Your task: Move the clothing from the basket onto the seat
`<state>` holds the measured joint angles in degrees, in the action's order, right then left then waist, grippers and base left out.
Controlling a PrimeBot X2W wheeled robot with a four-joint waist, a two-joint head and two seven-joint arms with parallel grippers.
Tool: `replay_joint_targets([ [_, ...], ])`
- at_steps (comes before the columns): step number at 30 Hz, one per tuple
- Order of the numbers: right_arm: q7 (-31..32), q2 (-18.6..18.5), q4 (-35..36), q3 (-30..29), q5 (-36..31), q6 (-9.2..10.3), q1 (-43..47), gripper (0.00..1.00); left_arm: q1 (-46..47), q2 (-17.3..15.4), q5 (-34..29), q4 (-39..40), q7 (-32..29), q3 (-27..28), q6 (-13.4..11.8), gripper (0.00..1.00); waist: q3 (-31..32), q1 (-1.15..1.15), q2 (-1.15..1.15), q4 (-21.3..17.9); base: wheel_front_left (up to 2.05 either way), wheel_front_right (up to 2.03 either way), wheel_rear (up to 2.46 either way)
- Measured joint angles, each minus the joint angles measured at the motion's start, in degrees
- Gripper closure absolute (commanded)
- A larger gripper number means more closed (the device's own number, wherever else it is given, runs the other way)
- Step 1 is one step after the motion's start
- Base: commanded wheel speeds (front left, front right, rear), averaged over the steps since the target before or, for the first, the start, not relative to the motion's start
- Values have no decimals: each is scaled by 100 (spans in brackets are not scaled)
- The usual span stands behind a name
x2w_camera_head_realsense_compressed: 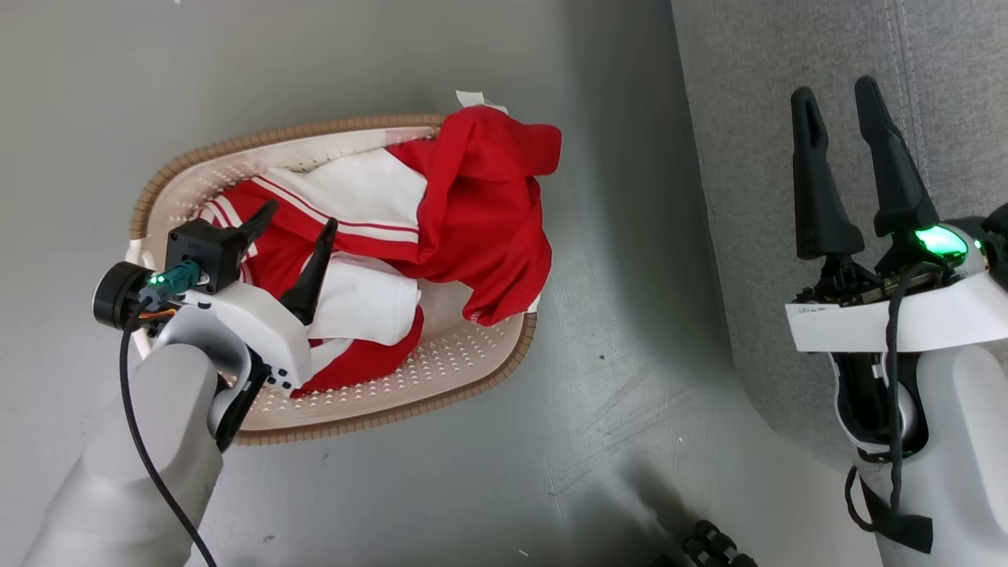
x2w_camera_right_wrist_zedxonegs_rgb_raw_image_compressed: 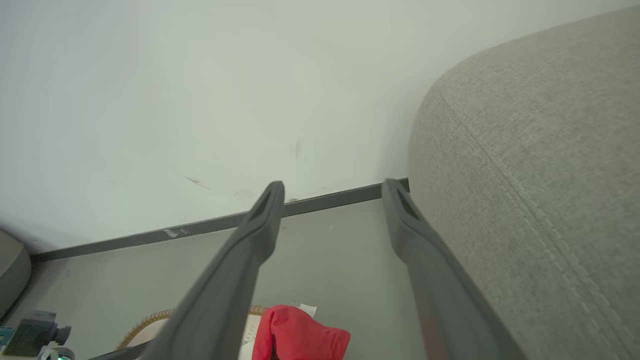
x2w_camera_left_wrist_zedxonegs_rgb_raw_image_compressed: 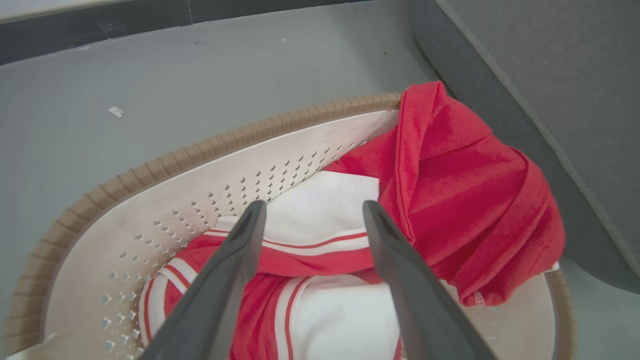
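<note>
The clothing (x2w_camera_head_realsense_compressed: 480, 197), red with white panels and striped trim, lies piled in the cream basket (x2w_camera_head_realsense_compressed: 441, 370) on the floor. One red piece hangs over the basket's right rim. My left gripper (x2w_camera_head_realsense_compressed: 298, 220) hovers open over the left part of the pile, nothing between its fingers. In the left wrist view the left gripper (x2w_camera_left_wrist_zedxonegs_rgb_raw_image_compressed: 312, 209) points down at a white panel of the clothing (x2w_camera_left_wrist_zedxonegs_rgb_raw_image_compressed: 320, 205) inside the basket (x2w_camera_left_wrist_zedxonegs_rgb_raw_image_compressed: 165, 200). My right gripper (x2w_camera_head_realsense_compressed: 836, 96) stands open and empty above the grey seat (x2w_camera_head_realsense_compressed: 937, 71). The right wrist view has the right gripper (x2w_camera_right_wrist_zedxonegs_rgb_raw_image_compressed: 332, 187) beside the seat (x2w_camera_right_wrist_zedxonegs_rgb_raw_image_compressed: 540, 175), with the clothing (x2w_camera_right_wrist_zedxonegs_rgb_raw_image_compressed: 295, 332) low in view.
Grey floor (x2w_camera_head_realsense_compressed: 614, 394) runs between the basket and the seat's side. A pale wall with a dark skirting strip (x2w_camera_right_wrist_zedxonegs_rgb_raw_image_compressed: 200, 227) stands beyond the basket. A dark roller wheel of my own base shows near the bottom edge.
</note>
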<state>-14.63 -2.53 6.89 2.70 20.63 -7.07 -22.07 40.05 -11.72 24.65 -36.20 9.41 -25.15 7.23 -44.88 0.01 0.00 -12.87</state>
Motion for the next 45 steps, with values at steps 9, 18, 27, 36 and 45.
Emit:
replay_joint_targets([
  [9,0,0,19,70,180,0,-158,0,293,-130,-65,-405,-231,-279,0,0,-385,0,0,-167,0,0,0],
  [18,0,0,75,153,359,0,-362,0,670,-145,-64,-789,-339,-314,0,0,-755,0,0,-364,0,0,0],
  [27,0,0,121,207,520,0,-547,0,1008,-318,-126,-1095,-438,-365,0,0,-1029,0,0,-523,0,0,0],
  [36,0,0,122,347,591,0,-778,0,1352,-371,-313,-1470,-590,-434,1,0,-1259,0,0,-649,0,0,0],
  [45,-1,3,120,403,662,0,-894,0,1533,-416,-441,-1784,-641,-536,-48,0,-1421,0,0,-756,0,0,0],
])
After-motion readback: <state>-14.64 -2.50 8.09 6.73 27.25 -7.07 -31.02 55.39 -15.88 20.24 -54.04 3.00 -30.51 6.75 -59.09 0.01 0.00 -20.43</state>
